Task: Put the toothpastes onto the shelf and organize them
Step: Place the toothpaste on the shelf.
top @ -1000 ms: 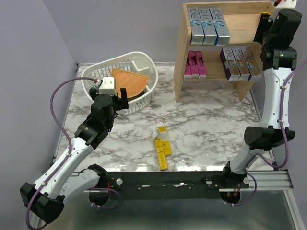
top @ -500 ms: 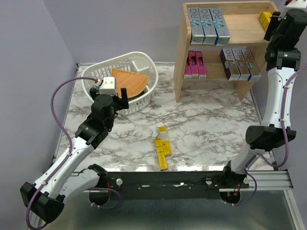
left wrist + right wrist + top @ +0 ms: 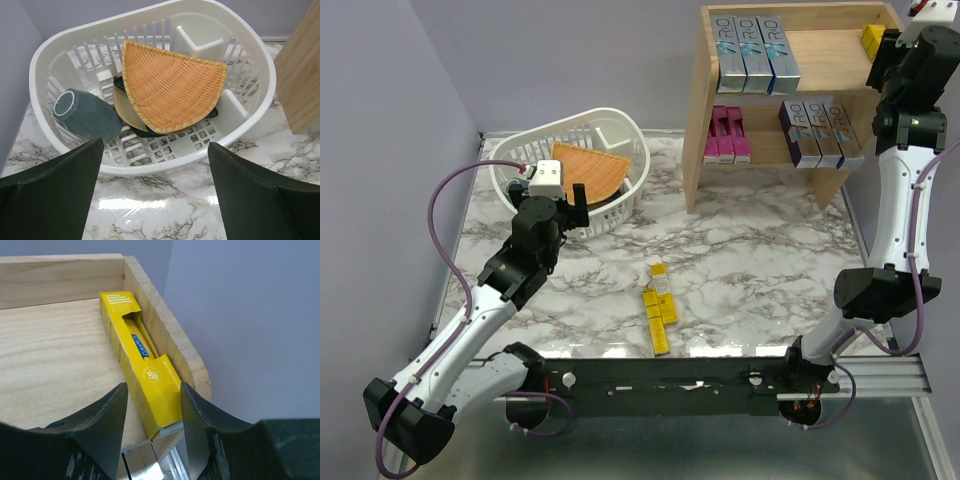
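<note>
The wooden shelf point(image 3: 698, 120) stands at the back right. Its top tier holds three blue-silver toothpastes point(image 3: 755, 55) and one yellow toothpaste point(image 3: 871, 40) at the right end. The lower tier holds pink toothpastes point(image 3: 728, 135) and purple-silver toothpastes point(image 3: 820, 130). Two yellow toothpastes point(image 3: 658, 305) lie on the table. My right gripper point(image 3: 890, 52) is open. In the right wrist view my right gripper point(image 3: 152, 405) straddles the near end of the yellow toothpaste point(image 3: 142, 365), which lies on the shelf board point(image 3: 60, 355) against the side rim. My left gripper point(image 3: 156, 190) is open and empty in front of the basket.
A white slotted basket point(image 3: 620, 125) stands at the back left and holds an orange woven wedge point(image 3: 170, 85), a teal cup point(image 3: 85, 115) and plates. The shelf's side panel point(image 3: 300, 75) shows right of the basket. The lilac walls close off the left and back.
My right gripper has moved slightly to the right at the top tier, uncovering the yellow toothpaste lying there. The left arm has not moved.
</note>
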Motion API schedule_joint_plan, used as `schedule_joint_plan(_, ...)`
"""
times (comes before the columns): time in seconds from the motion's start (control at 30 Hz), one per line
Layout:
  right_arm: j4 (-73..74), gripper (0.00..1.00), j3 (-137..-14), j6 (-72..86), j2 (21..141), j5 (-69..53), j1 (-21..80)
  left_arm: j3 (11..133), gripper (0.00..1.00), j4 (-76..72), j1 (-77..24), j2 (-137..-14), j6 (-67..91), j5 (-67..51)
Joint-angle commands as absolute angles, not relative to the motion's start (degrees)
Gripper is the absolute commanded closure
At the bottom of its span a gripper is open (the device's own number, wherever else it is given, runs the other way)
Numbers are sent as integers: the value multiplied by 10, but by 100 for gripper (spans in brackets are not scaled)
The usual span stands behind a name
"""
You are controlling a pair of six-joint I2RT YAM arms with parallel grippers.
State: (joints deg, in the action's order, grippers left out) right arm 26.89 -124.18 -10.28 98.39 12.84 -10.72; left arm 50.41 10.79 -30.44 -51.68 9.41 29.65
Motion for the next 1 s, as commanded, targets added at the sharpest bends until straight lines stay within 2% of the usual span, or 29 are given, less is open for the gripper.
schedule_joint_plan(0.0, 231, 45, -1224, -133, 966, 70, -112, 498, 1, 98, -301, -515, 89, 288)
schedule_joint_plan(0.23, 208, 45, -1209, -164, 985, 77, -112, 497, 1, 97, -301, -518, 87, 287)
schedule_joint_plan(0.7, 151, 45, -1195, -225, 1020, 200, -112, 496, 1, 94, -301, -531, 86, 285)
schedule_joint_plan(0.9, 168, 45, -1200, -202, 1015, 157, -112, 495, 1, 94, -301, -537, 85, 287)
schedule_joint_plan(0.97, 177, 40, -1200, -185, 1001, 124, -110, 495, 1, 94, -301, -538, 85, 286)
